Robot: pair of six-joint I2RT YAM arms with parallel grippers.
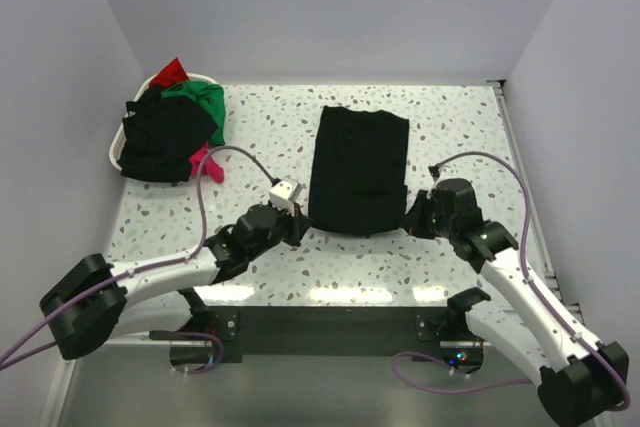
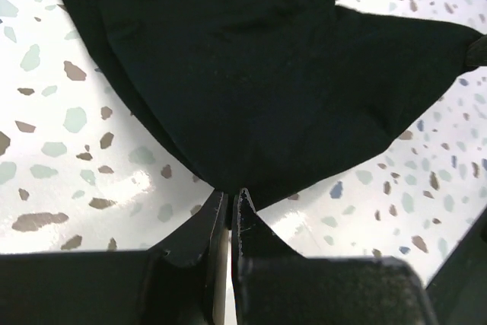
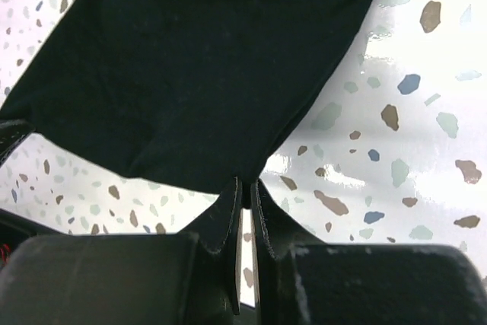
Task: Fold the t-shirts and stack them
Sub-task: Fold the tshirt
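The left gripper (image 2: 230,202) has its fingers pressed together on the near left corner of the shirt (image 1: 358,169), and the cloth is drawn taut to a point at the tips. The right gripper (image 3: 245,188) is clamped the same way on the near right corner.

The shirt is a narrow black rectangle, its near end held up off the table by both grippers. Its sleeves appear to be tucked in, so the lengthwise folds look done. The crosswise fold is not yet made.

Far left of the shirt, a pile (image 1: 165,132) of black, green, red and pink shirts spills over the basket (image 1: 113,154), unfolded. No stack exists. Judged progress is early, with the first shirt half folded.

Only the wrist views show the pinch. Only the top view shows the pile and the shirt's full outline.
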